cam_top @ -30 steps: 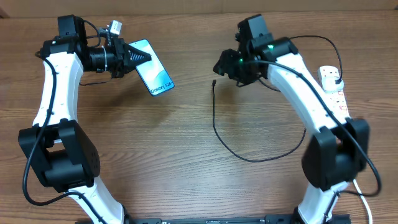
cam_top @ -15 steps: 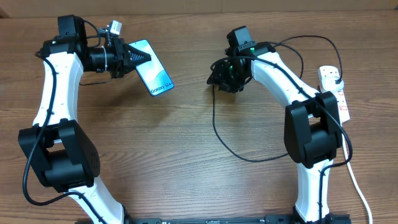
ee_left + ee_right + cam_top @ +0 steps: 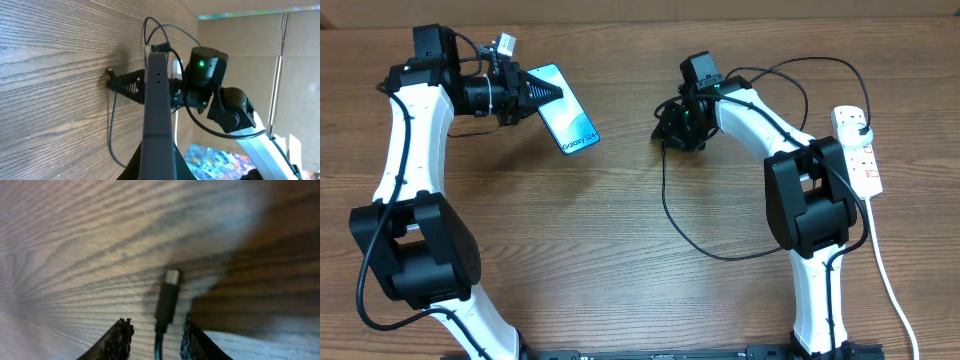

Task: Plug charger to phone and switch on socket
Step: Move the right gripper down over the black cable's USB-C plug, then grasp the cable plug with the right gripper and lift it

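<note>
The right claw is parted, its fingers astride the charger at its connector end, flat on the bench. The charger loops away toward 6 o'clock. At 9 o'clock, well apart, the left claw clamps the phone. The socket lies at 3 o'clock, beyond the right arm.

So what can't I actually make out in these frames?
Phone charging port: too small overhead; the left wrist view shows only the phone's edge.
Socket switch positions: too small overhead, and in no other view.
Whether the right hand touches the charger tip: the right wrist view is blurred and cut off by the bottom edge; overhead, its own arm covers it.
</note>
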Available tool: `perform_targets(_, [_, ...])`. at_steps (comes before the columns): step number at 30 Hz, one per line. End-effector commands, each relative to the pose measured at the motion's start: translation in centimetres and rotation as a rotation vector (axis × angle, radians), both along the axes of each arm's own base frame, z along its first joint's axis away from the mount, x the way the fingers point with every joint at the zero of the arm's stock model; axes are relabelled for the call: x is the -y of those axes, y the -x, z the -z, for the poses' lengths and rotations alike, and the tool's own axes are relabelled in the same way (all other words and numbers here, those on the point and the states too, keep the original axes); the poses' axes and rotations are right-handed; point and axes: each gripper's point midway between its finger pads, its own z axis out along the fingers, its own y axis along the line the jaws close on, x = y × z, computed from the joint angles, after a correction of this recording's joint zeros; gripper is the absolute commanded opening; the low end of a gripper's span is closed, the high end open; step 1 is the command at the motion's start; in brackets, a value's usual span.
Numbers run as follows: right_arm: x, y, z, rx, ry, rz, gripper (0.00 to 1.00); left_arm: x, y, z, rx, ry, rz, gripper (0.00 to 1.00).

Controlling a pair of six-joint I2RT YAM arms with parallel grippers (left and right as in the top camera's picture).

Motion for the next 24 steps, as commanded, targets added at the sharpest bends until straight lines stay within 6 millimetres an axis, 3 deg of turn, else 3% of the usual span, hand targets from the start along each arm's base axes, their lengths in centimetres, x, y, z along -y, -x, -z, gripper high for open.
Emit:
perform_targets(1, [0.16, -1.3, -0.67, 0.043, -0.004, 0.009, 0.34, 0.41, 0.15, -0.22, 0.015, 0.015, 0.018, 0.04])
perform_targets(11, [0.52, -1.3, -0.31, 0.041, 0.016, 0.022, 0.25, 0.29, 0.16, 0.04, 0.007, 0.001, 0.013, 0.04])
perform_targets(22, [0.77, -0.78, 0.09, 0.02, 0.028, 0.022, 0.04, 0.3, 0.16, 0.03, 0.008, 0.001, 0.013, 0.04])
perform_targets(24, [0.74, -0.68, 0.06, 0.015, 0.024, 0.021, 0.04, 0.3, 0.16, 0.02, 0.008, 0.002, 0.013, 0.04])
